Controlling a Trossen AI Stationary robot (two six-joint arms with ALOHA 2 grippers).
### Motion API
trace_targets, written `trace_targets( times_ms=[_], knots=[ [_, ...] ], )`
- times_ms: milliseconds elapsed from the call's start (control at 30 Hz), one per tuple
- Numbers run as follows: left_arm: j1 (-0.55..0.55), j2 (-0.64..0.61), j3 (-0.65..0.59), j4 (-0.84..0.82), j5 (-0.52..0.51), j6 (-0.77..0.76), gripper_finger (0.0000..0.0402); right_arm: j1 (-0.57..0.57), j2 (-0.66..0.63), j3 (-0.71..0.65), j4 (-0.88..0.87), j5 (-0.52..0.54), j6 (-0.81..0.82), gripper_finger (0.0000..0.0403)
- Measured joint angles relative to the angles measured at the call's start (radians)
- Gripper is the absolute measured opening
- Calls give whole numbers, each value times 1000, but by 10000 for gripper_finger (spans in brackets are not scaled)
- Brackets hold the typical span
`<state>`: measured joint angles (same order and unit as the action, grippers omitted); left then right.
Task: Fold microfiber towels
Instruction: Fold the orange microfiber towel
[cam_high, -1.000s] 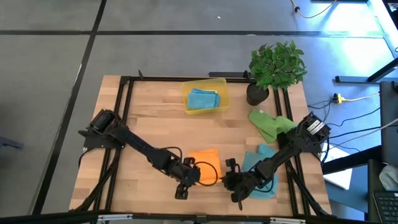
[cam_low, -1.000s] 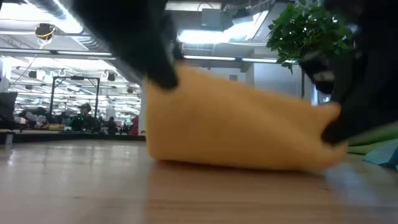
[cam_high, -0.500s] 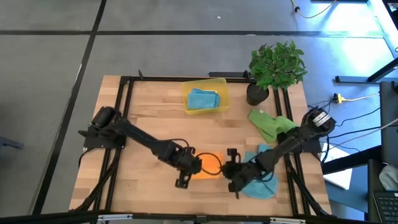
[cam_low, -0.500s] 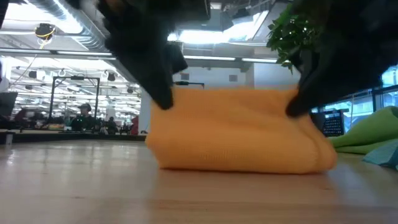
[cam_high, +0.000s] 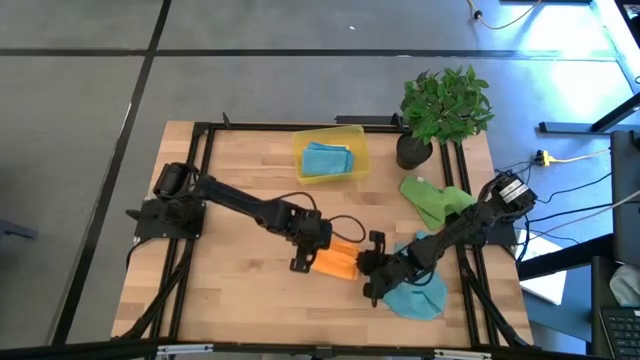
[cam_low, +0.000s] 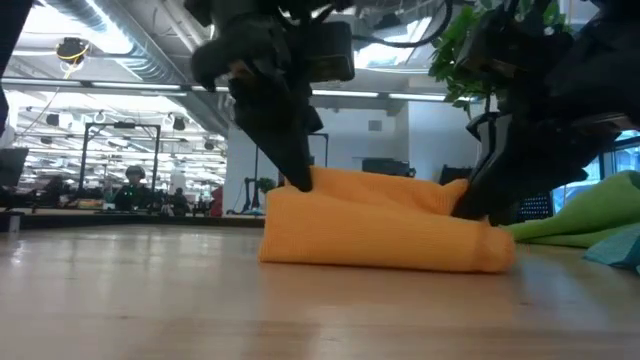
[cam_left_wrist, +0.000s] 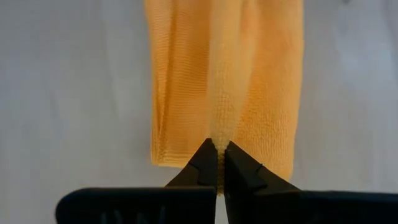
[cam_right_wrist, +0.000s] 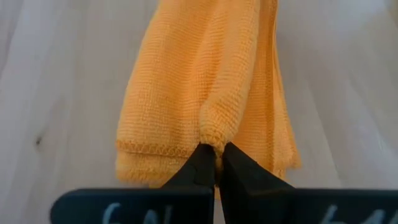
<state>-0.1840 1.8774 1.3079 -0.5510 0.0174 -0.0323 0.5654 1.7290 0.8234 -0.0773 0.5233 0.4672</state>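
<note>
The orange towel (cam_high: 336, 263) lies folded into a narrow band on the wooden table (cam_high: 240, 180), near its front middle. It also fills the centre of the low view (cam_low: 385, 240). My left gripper (cam_high: 316, 254) is shut on the band's left end. My right gripper (cam_high: 364, 266) is shut on its right end. A teal towel (cam_high: 326, 160) lies in the yellow bin (cam_high: 333, 130). A second teal towel (cam_high: 418, 292) and a green towel (cam_high: 432, 202) lie on the table's right side. My left gripper pinches a small raised pucker of the top layer (cam_left_wrist: 221, 134) at the orange towel's left end, between its two fingertips. The fingers slant down from the left (cam_low: 290, 150). The rest of the towel lies on the table. My right gripper pinches a rounded fold of the top layer (cam_right_wrist: 215, 132) at the orange towel's right end, between its two fingertips. The fingers slant down from the right (cam_low: 478, 195). Several layers lie stacked beneath the pinched fold, on the table.
A potted plant (cam_high: 444, 105) stands at the far right corner. The yellow bin sits at the far middle. The green and teal towels crowd the right side, the teal one under my right arm. Bare wood shows on the table's left half.
Both grippers, still shut on the orange towel, have moved from the near edge toward the far edge. They have carried the towel's near edge over its far part. The towel now lies as a narrower, lower band.
</note>
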Motion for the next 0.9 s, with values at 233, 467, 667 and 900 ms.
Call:
trace_targets(
  times_ms=[233,467,667,900],
  knots=[
    [49,0,0,1,-2,17,0,-14,0,0,-35,39,78,4],
    [50,0,0,7,-101,2,42,-41,0,0,-110,47,131,4],
    [44,0,0,-12,-180,-5,94,-61,0,0,-113,64,156,7],
    [43,-32,0,-132,-339,-79,106,-85,0,0,-181,112,232,16]
  ],
)
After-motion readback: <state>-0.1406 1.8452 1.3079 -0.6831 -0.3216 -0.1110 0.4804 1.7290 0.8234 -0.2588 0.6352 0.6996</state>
